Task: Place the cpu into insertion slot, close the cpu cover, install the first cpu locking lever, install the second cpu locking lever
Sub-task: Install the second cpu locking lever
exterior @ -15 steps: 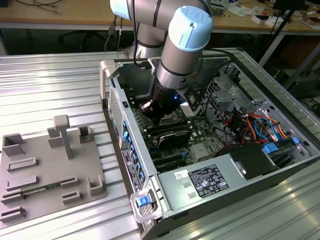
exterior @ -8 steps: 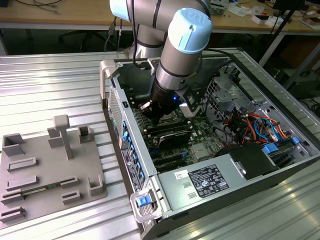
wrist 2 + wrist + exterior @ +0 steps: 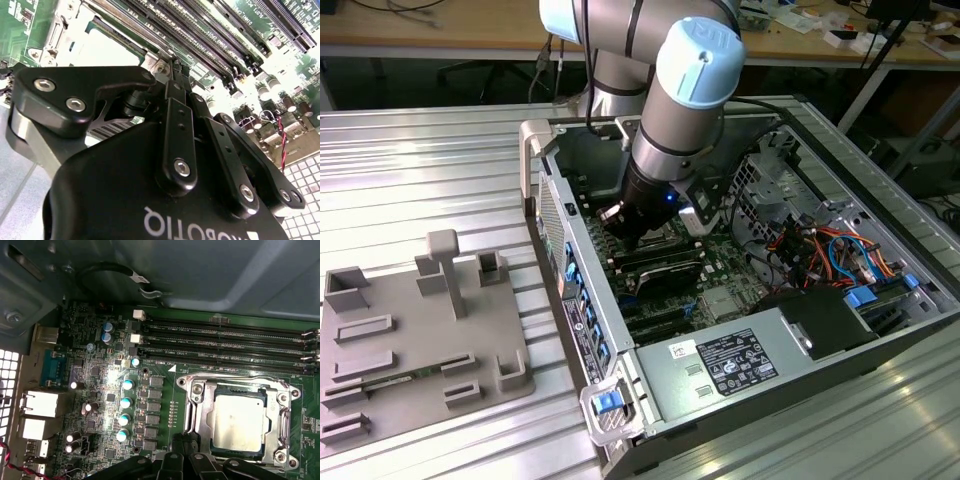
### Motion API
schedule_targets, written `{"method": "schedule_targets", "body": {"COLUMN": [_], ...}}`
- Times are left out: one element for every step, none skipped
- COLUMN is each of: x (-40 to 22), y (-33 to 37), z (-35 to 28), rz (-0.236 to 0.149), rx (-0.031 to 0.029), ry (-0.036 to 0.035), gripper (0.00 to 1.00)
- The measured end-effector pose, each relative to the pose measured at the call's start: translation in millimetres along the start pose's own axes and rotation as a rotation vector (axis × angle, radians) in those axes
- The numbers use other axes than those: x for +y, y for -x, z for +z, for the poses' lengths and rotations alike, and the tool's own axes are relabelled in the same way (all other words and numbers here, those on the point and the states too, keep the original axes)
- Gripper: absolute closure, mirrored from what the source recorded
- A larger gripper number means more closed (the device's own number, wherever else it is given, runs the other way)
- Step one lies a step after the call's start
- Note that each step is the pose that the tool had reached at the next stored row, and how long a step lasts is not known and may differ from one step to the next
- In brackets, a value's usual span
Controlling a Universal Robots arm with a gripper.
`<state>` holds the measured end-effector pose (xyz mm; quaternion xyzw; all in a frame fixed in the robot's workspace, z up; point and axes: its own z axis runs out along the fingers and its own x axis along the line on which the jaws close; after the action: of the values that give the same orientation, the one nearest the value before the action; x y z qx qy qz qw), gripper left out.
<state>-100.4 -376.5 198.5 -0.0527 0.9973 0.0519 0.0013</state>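
Open grey computer case (image 3: pixel 880 330) lying on its side on the ribbed metal worktop (image 3: pixel 420 180). Arm reaches down into it; black end effector (image 3: pixel 638 238) sits low over the green circuit board (image 3: pixel 100 385), beside the row of long black memory slots (image 3: pixel 225 342).

First wrist view: small flat square cpu with a silvery-grey metal top (image 3: pixel 239 421) lies seated in the dark square insertion slot with a metal rim (image 3: pixel 220 390). Thin silvery metal cpu cover frame (image 3: pixel 200 415) lies flat around the chip, its hollow middle showing the chip top. A thin wire locking lever (image 3: pixel 188 412) runs along one side of the frame; whether it is latched, cannot tell.

End effector fingers (image 3: pixel 182 445) appear drawn together at the socket's edge, tips right at the cover frame near the lever; nothing visibly held between them. Second wrist view: the black finger linkages (image 3: pixel 177 135) converge to a narrow point just above the socket corner, cpu top (image 3: pixel 107 50) pale beyond them.

Off to the exterior view's left, a grey moulded fixture tray (image 3: pixel 420 330) rests on the worktop, well apart from the case. Labelled grey power-supply box (image 3: pixel 720 365) occupies the near end of the case.
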Motion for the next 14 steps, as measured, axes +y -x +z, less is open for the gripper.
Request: {"method": "schedule_targets", "body": {"x": [-0.2,-0.2,-0.1,-0.1,-0.1,-0.2,-0.1,0.4,0.9,1.8,2.7,3.3,3.7,4.0], "y": [0.0,0.1,0.2,0.3,0.2,0.2,0.2,0.5,0.8,0.5,0.6,0.7,0.6,0.6], "z": [0.0,0.1,0.4,0.4,0.3,0.0,-0.9,-4.2,-6.9,-12.0,-17.8,-21.3,-24.3,-26.5], "rz": [0.000,0.000,0.000,0.000,0.000,0.000,0.000,0.000,0.000,0.000,0.000,0.000,0.000,0.000], "rx": [0.0002,0.0003,0.0002,0.0011,0.0030,0.0034,0.0035,0.0013,0.0001,0.0024,0.0024,0.0026,0.0027,0.0026], "ry": [-0.0002,-0.0016,-0.0063,-0.0160,-0.0268,-0.0292,-0.0296,-0.0290,-0.0287,-0.0297,-0.0297,-0.0299,-0.0300,-0.0299], "gripper": [0.89,0.89,0.89,0.89,0.89,0.89,0.89,0.89,0.89,0.89,0.89,0.89,0.89,0.89]}}
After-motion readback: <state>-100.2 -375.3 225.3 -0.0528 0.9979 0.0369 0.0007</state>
